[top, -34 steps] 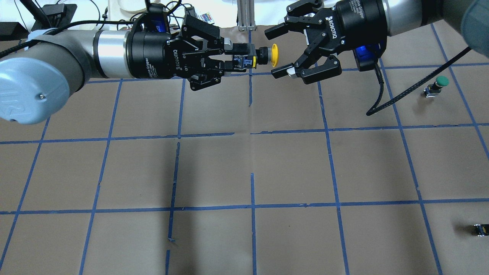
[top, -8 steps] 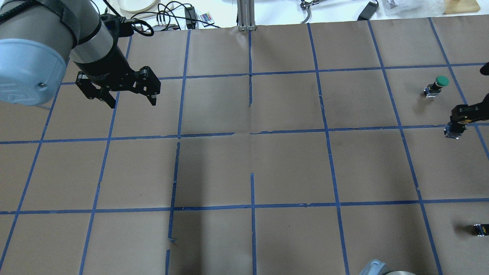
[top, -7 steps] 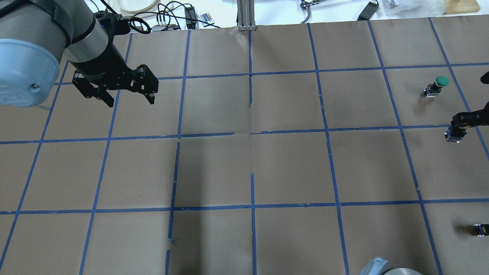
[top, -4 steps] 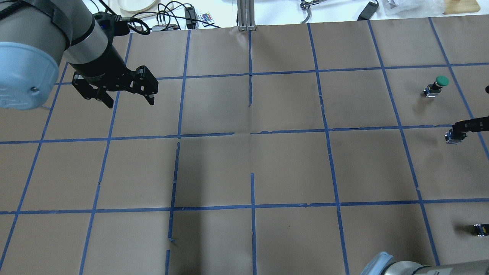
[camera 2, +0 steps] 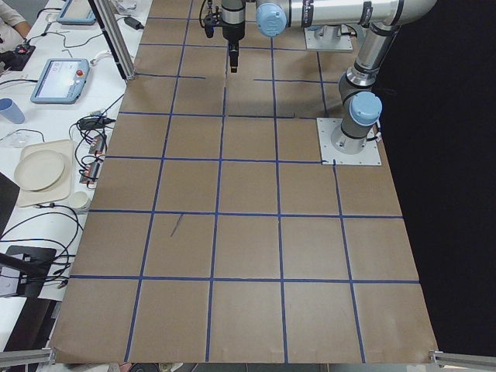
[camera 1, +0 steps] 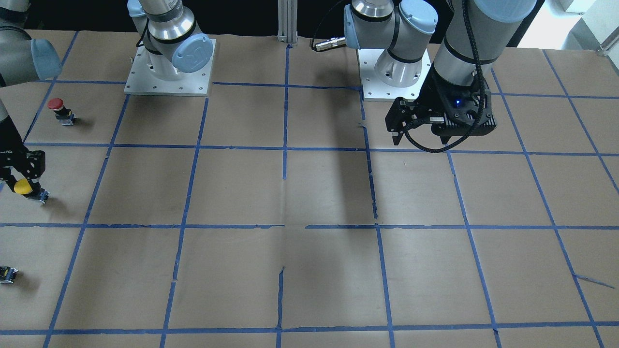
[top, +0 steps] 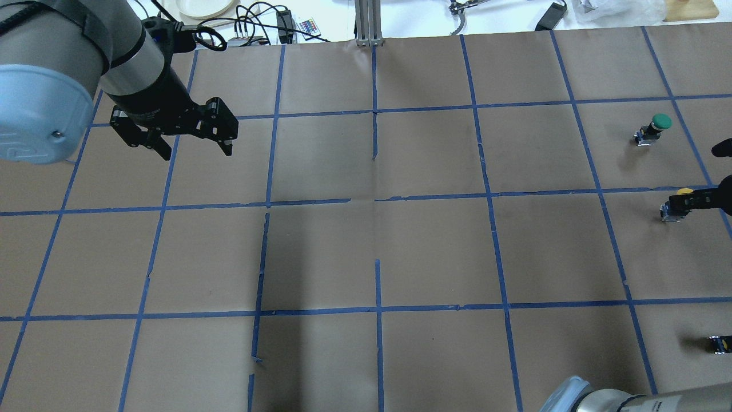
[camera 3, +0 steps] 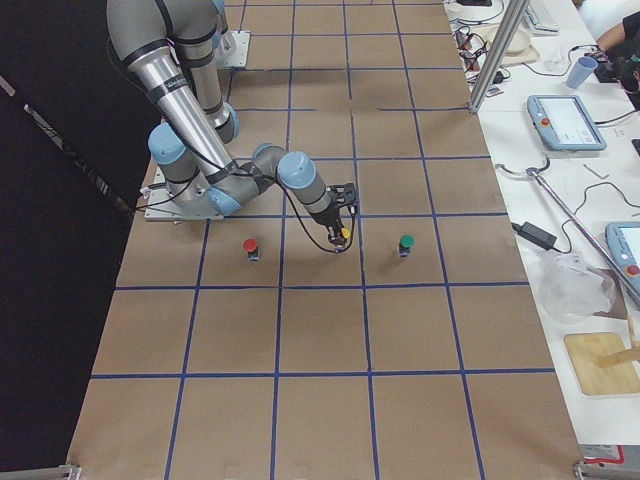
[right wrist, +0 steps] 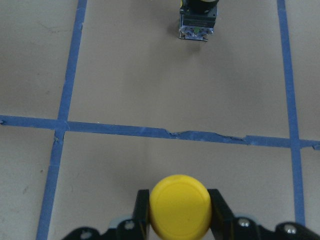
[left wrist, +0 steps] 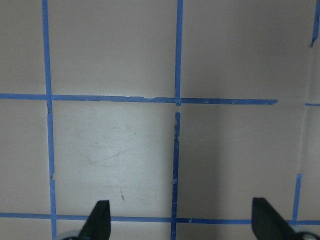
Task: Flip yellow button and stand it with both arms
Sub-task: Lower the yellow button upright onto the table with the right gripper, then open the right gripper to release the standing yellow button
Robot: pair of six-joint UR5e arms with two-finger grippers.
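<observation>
1. Yellow button (camera 1: pixel 22 187), front-facing view: it is held cap-up just above the brown paper (camera 1: pixel 290 193), far out on the robot's right, directly under the right gripper (camera 1: pixel 22 178).
2. Overhead: the left gripper (top: pixel 197 153) hangs spread wide and empty, well apart on the other side, so the right gripper is the near one.
3. Right side view: the button sits between a red button (camera 3: pixel 250 246) and a green button (camera 3: pixel 405 243).
4. Right wrist cam: the fingers (right wrist: pixel 218 209) look snug against both sides of the cap (right wrist: pixel 180 202), and the long axis points straight up at the lens.
5. Left wrist cam: only bare paper between the tips.
6. My guess: what's left is setting it down, letting go and lifting straight up. Any sideways drag could tip it.
</observation>
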